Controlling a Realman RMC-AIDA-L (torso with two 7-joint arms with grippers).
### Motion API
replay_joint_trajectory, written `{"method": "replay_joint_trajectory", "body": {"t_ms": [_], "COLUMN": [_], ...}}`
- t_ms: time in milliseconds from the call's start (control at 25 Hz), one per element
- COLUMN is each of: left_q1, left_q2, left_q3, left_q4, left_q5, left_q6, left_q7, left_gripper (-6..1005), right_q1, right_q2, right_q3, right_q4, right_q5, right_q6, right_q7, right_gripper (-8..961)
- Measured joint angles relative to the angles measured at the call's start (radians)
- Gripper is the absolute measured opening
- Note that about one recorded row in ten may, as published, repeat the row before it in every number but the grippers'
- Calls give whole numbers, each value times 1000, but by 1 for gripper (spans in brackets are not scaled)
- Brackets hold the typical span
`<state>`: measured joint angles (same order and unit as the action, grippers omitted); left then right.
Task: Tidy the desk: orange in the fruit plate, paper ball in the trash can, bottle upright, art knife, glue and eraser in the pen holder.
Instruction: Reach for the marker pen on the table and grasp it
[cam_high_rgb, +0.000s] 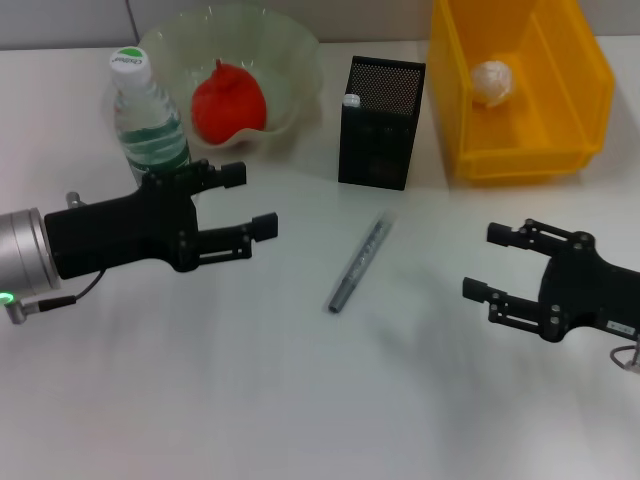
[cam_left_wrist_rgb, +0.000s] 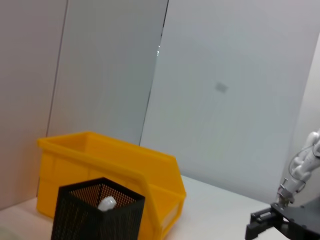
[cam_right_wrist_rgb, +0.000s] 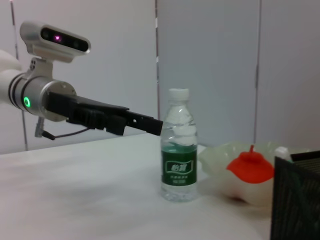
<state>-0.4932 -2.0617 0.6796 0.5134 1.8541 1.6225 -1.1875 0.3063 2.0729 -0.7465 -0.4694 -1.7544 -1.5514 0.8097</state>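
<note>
While the head view shows most of the tidying done, one item is left: the orange (cam_high_rgb: 228, 98) sits in the fruit plate (cam_high_rgb: 290, 60), the paper ball (cam_high_rgb: 492, 82) lies in the trash can (cam_high_rgb: 580, 90), and the bottle (cam_high_rgb: 148, 118) stands upright just behind the left end effector (cam_high_rgb: 248, 200), whose fingers are spread apart and hold nothing. A slim grey tool, probably the art knife (cam_high_rgb: 358, 264), lies flat on the tabletop (cam_high_rgb: 300, 400) between the two arms, ahead of the left end effector and off to the inner side of the right end effector (cam_high_rgb: 490, 262), which is also spread open and empty. Bare tabletop surrounds the knife on all sides, so either arm has free room to come down on it; the pen holder (cam_high_rgb: 380, 125) stands just beyond its far tip. From the left wrist view, a white-tipped object (perhaps the glue) shows inside the pen holder (cam_left_wrist_rgb: 95, 215), with the trash can (cam_left_wrist_rgb: 110, 165) touching or just behind it; the eraser cannot be seen. From the right wrist view, the bottle (cam_right_wrist_rgb: 179, 147) stands upright beside the fruit plate (cam_right_wrist_rgb: 215, 157) with the orange (cam_right_wrist_rgb: 250, 167), and the left end effector (cam_right_wrist_rgb: 145, 122) hangs beside the bottle's shoulder.
</note>
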Motion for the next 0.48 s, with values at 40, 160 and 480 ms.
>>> {"method": "replay_joint_trajectory", "body": {"t_ms": [40,160,480], "left_q1": [-1,-2,-27], "left_q2": [0,-1,-6], "left_q3": [0,1,10], "left_q4": [2,7,108], "left_q5": [-3,-5,-16], "left_q6": [0,1,20], "left_q7": [-2,-5,-158], "left_gripper": [842,842,842], "right_q1": [-3,-9,-24], "right_q2": [-1,-4,-4], "right_q3": [10,16,33], "right_q4": [10,23,39], "right_q5": [-2,-5,-3], "right_q6": [-1,1,10], "right_q7": [-18,-36,-49], "right_gripper": [715,715,715]}}
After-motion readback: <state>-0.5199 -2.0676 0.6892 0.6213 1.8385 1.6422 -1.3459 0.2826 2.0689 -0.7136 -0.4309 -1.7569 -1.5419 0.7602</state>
